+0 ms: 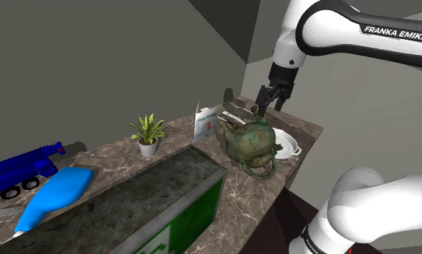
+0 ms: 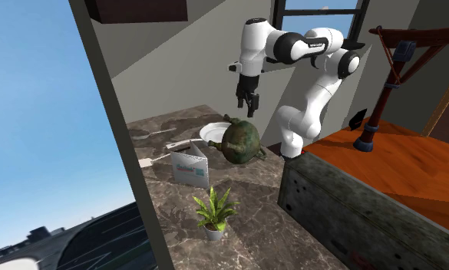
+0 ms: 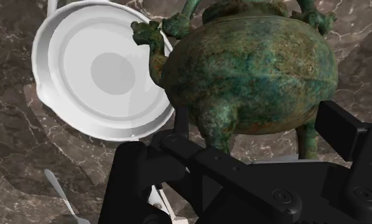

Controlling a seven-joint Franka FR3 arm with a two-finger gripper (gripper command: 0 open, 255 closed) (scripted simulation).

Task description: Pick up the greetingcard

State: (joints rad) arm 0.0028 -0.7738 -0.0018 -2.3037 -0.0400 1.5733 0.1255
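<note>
The greeting card (image 1: 205, 123) is white with blue print and stands upright on the marble counter (image 1: 238, 195), between a potted plant and a green bronze vessel (image 1: 251, 142). From the second exterior view the card (image 2: 190, 166) stands in front of the vessel (image 2: 240, 142). My gripper (image 1: 269, 97) hangs open above the vessel and a white dish (image 1: 289, 141), well above the counter and off to the shoulder view's right of the card. It holds nothing. In the wrist view the gripper (image 3: 238, 137) looks down on the vessel (image 3: 254, 70) and dish (image 3: 95, 70).
A small potted plant (image 1: 148, 135) stands beside the card. A dark stone box (image 1: 155, 202) takes up the counter's front. A blue toy truck (image 1: 18, 170), a blue bottle (image 1: 54, 196) and a fork (image 1: 0, 213) lie at the shoulder view's left. A spoon (image 3: 63, 198) lies near the dish.
</note>
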